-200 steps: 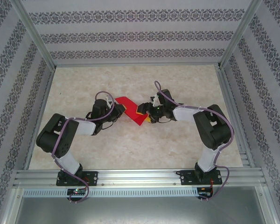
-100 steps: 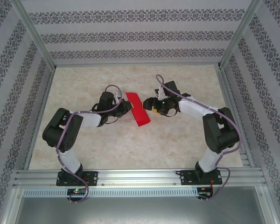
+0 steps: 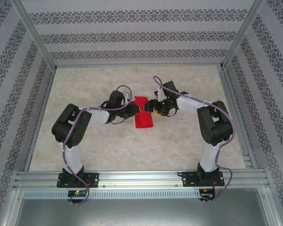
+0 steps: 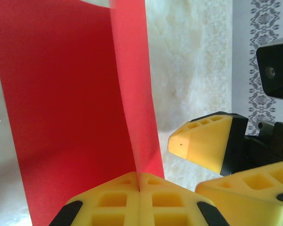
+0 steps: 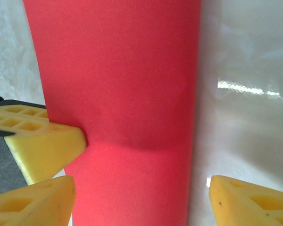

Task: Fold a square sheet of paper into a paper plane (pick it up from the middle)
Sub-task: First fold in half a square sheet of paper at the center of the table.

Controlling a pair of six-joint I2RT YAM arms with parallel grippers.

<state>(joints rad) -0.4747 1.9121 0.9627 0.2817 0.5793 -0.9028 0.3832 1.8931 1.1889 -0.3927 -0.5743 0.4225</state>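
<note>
The left arm is reaching in from the left side of the tabletop (image 3: 99, 150). Its left tool (image 3: 133, 111) is squeezed tight and is pinching the left side of the red paper sheet (image 3: 143, 117). In the left wrist view, its two yellow fingers (image 4: 113, 202) are pressing together on a fold in the paper. The paper is folded into a long thin strip and is sitting in the middle of the tabletop. The right tool (image 3: 150, 107) is standing wide around the right side of the paper. One of its fingers (image 5: 250, 202) is sitting just beside the paper's edge, not touching it.
</note>
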